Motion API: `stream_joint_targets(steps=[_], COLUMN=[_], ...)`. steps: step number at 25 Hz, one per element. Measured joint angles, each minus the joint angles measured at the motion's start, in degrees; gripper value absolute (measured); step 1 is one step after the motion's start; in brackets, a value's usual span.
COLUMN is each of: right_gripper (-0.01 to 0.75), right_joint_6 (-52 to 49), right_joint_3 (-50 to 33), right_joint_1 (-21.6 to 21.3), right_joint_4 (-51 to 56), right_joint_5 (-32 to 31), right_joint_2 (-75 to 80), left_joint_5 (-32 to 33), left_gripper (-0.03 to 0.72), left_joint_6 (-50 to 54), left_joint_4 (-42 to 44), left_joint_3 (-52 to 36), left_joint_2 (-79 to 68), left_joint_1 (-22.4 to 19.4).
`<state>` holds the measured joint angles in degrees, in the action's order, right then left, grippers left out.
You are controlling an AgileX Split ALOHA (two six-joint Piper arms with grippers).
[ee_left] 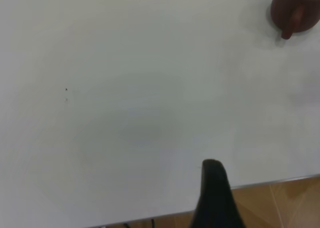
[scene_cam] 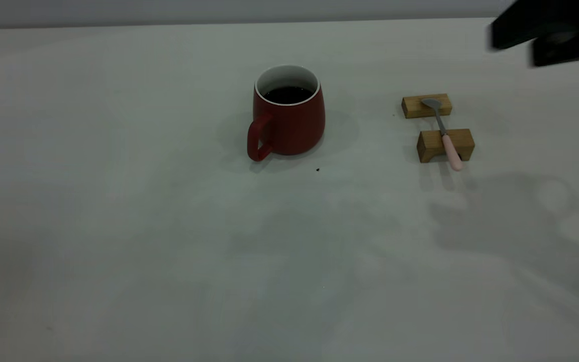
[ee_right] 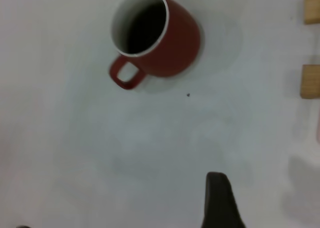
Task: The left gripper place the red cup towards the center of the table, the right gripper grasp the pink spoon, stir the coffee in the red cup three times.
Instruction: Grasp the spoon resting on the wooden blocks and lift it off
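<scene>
From outside, the red cup [scene_cam: 288, 116] with coffee [scene_cam: 288, 94] sat mid-table [scene_cam: 118, 226], handle at 7 o'clock; the pink spoon [scene_cam: 444, 131] lay across two wooden blocks [scene_cam: 445, 145] at its 3 o'clock, and the right gripper [scene_cam: 546, 35] hung blurred at 2 o'clock. Left wrist cam just caught the cup [ee_left: 296, 10] far off plus one fingertip [ee_left: 215, 193], so couldn't tell that gripper's state. Right wrist cam looked down on the cup [ee_right: 160, 37] and block ends [ee_right: 311, 81], fingers' spacing unclear too.

— Where's your right hand [scene_cam: 546, 37]?

— High over the worktop [scene_cam: 118, 226], blurred. Below it and nearer you, the pink spoon [scene_cam: 444, 131] lies across two wooden blocks [scene_cam: 445, 145]. Farther to its side, well apart, your red cup [scene_cam: 289, 118] stands upright with coffee [scene_cam: 288, 94] inside.
</scene>
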<state>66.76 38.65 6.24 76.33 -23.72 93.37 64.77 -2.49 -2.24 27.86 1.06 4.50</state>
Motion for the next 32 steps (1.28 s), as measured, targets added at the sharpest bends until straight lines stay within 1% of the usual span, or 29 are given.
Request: stream_joint_targets(steps=[2, 4, 6, 8, 11, 14, 17, 19, 23, 32], right_gripper=[0.53, 0.53, 0.532, 0.532, 0.533, 0.533, 0.533, 0.533, 0.533, 0.533], right_joint_6=[-1.53, -6.1, -12.6, -21.92, -35.7, -48.31, -56.57, -58.84, -59.62, -58.94], right_joint_3=[3.35, 6.93, 10.05, 13.26, 18.14, 23.44, 28.24, 30.65, 33.99, 36.85], right_joint_1=[2.33, 3.57, 3.85, 3.91, 3.97, 4.09, 4.09, 4.09, 4.09, 4.09], right_joint_4=[-1.93, -5.91, -12.27, -19.38, -32.22, -44.72, -52.45, -54.77, -55.59, -55.44], right_joint_5=[2.23, 3.7, 4.03, 3.83, 1.27, -2.68, -5.48, -6.31, -7.38, -7.96], right_joint_2=[5.55, 10.8, 14.9, 18.68, 22.93, 25.86, 28.26, 29.85, 32.52, 37.75], left_joint_5=[0.0, 0.0, 0.0, 0.0, 0.0, 0.0, 0.0, 0.0, 0.0, 0.0], left_gripper=[0.586, 0.586, 0.586, 0.586, 0.586, 0.586, 0.586, 0.586, 0.586, 0.586], left_joint_6=[0.0, 0.0, 0.0, 0.0, 0.0, 0.0, 0.0, 0.0, 0.0, 0.0], left_joint_4=[0.0, 0.0, 0.0, 0.0, 0.0, 0.0, 0.0, 0.0, 0.0, 0.0], left_joint_3=[0.0, 0.0, 0.0, 0.0, 0.0, 0.0, 0.0, 0.0, 0.0, 0.0], left_joint_2=[0.0, 0.0, 0.0, 0.0, 0.0, 0.0, 0.0, 0.0, 0.0, 0.0], left_joint_1=[0.0, 0.0, 0.0, 0.0, 0.0, 0.0, 0.0, 0.0, 0.0, 0.0])
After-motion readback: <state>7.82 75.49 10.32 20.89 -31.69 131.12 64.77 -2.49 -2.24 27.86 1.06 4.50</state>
